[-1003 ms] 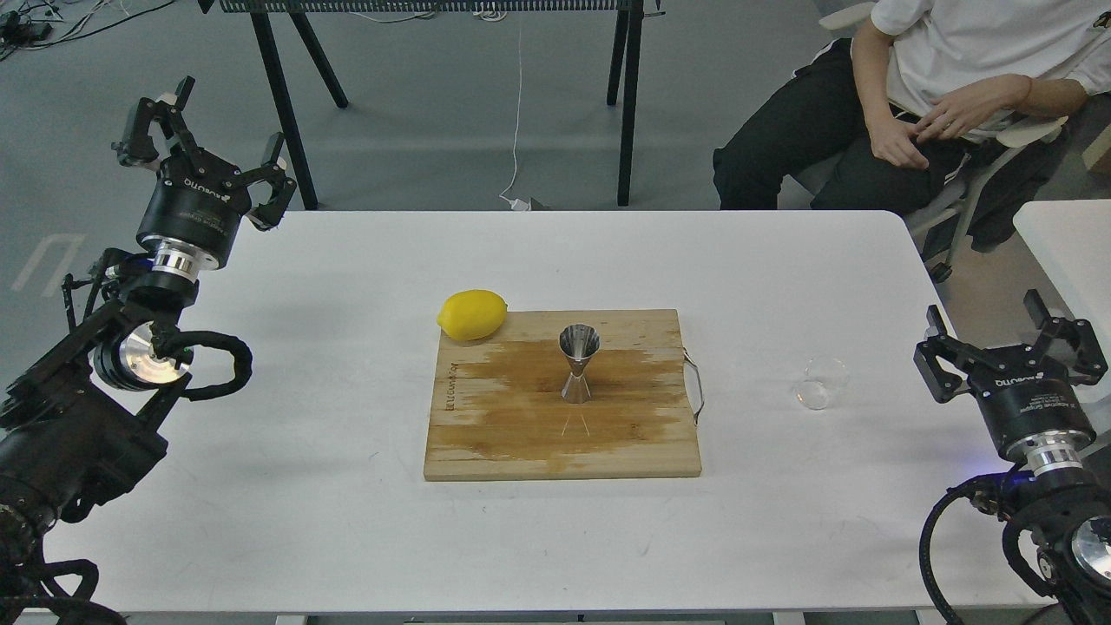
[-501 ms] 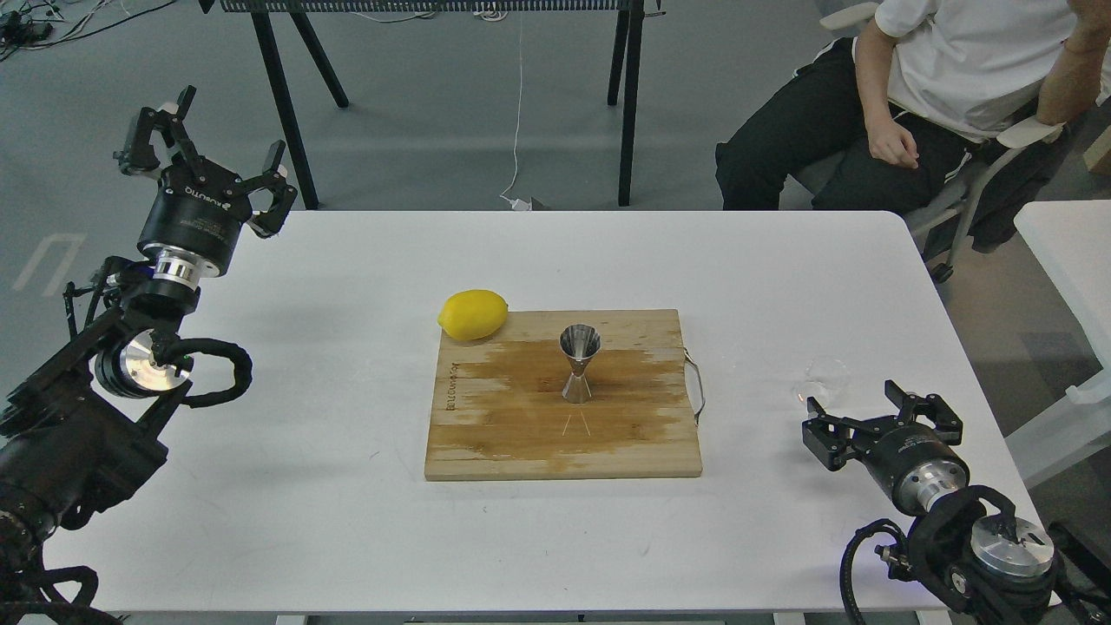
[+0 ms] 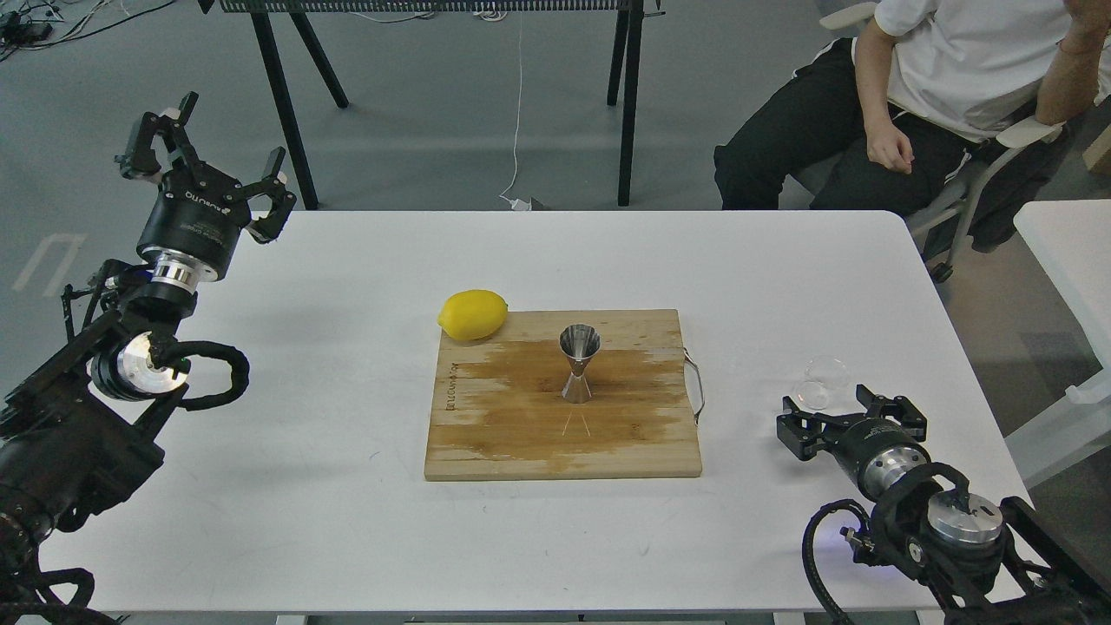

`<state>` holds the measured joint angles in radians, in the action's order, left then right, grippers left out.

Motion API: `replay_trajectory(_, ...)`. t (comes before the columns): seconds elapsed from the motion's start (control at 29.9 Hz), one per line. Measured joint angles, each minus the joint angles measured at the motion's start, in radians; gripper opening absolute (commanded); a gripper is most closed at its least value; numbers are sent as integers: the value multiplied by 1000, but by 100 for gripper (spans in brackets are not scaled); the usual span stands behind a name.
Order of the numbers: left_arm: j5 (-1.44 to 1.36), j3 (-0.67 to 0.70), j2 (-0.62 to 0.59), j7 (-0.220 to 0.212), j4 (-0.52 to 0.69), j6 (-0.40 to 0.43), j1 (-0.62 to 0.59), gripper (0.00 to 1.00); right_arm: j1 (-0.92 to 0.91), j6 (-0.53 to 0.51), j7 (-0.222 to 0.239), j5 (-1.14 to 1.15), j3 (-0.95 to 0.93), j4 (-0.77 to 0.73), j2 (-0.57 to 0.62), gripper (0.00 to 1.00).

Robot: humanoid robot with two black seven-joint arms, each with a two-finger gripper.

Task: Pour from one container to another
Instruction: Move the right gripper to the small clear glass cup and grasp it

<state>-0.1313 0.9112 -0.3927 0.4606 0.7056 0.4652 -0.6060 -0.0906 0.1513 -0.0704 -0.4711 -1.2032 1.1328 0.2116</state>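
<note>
The clear glass cup stands on the white table at the right. My right gripper is open just in front of it, low over the table, its fingers spread to either side and not touching the cup. The steel hourglass jigger stands upright in the middle of the wooden cutting board, on a dark wet patch. Far off at the table's back left corner, my left gripper is raised and open, holding nothing.
A yellow lemon rests at the board's back left corner. A seated person is beyond the table's back right. A second white table edge is at the far right. Black stand legs rise behind the table.
My right arm has swung down and left, bringing its open gripper from the table's right edge to just in front of the glass cup. The left arm has barely shifted.
</note>
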Motion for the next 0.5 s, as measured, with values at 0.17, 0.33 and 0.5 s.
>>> replay_trajectory(0.17,-2,0,-1,-2,0,-1,-3,100,-43,-1,2,0,1,-44,-20,93)
replay_trajectory(0.33,-2,0,-2,-7,-1,-4,-12,100,-73,0,3,0,0,-91,-24,93)
replay_trajectory(0.5,-2,0,0,-10,-1,-6,-15,100,-79,-5,5,0,2,-114,-32,80)
